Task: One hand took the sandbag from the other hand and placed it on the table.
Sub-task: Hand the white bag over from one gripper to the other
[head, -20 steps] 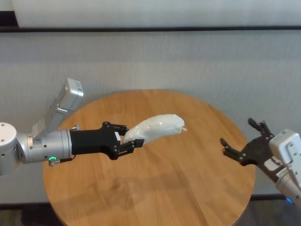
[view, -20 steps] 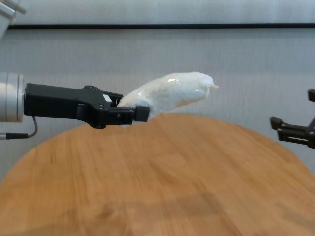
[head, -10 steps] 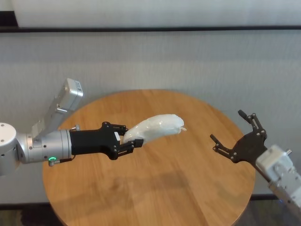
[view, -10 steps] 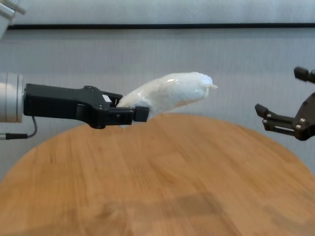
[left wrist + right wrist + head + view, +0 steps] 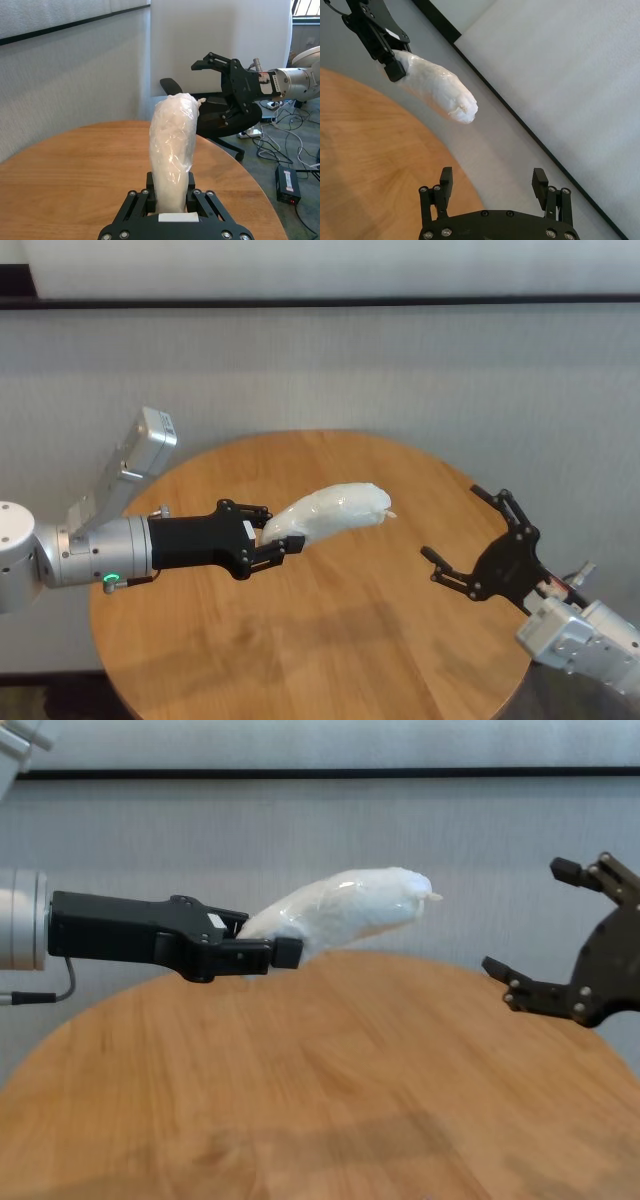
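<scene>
Clamped on the near end of the white, elongated, shiny-skinned soft sandbag [image 5: 330,510], the short parallel fingers of the left gripper [image 5: 285,537], a long slim flat black tool on a white cylindrical wrist, hold it in the air above the large round wooden table [image 5: 330,640] with its orange-brown plank grain. Taking the tabletop as a clock face seen from the head camera, this gripper sits at about nine o'clock and points towards three. The bag juts out past the fingers and rises slightly, curving, so that its pinched free end lies near the middle of the dial, a little towards twelve. In the chest view the pouch [image 5: 345,910] is clear of the wood, which it touches nowhere. The left wrist view shows the bag [image 5: 172,145] gripped between the two pads, standing straight out along the tool's axis.

Spread wide, the thin fingers of the right gripper [image 5: 470,540], a black open-frame linkage on a boxy silver-grey housing, hold nothing. It hangs over the table's edge at about four o'clock, with its opening turned towards the bag's free tip, and is well apart from it. From the right wrist camera the bag [image 5: 437,90] appears beyond the two fingertips [image 5: 446,176], with open air between them.
</scene>
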`<state>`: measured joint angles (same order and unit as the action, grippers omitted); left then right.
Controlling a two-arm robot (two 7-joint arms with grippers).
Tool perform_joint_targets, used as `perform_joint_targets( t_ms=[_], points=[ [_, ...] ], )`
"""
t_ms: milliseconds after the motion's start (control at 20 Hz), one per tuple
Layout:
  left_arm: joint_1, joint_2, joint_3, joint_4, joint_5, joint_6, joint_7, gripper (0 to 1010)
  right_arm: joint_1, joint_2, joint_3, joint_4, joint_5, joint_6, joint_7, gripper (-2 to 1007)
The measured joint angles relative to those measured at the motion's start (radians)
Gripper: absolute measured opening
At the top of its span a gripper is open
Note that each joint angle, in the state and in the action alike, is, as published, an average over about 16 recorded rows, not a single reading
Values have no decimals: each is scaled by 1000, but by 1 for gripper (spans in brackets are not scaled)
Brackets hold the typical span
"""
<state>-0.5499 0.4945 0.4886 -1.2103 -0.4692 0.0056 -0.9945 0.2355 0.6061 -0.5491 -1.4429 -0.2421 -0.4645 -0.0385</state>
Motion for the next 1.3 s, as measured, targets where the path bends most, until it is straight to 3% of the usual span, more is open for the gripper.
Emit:
perform_joint_targets(
  t_ms=[550,1300],
  points=[
    [0,0,-1,1,0,0,0,343,45,-30,-31,11,-133,-37,13,1001],
    [0,0,-1,1,0,0,0,343,152,-64,-68,68,-378,-67,11,1001]
  ],
)
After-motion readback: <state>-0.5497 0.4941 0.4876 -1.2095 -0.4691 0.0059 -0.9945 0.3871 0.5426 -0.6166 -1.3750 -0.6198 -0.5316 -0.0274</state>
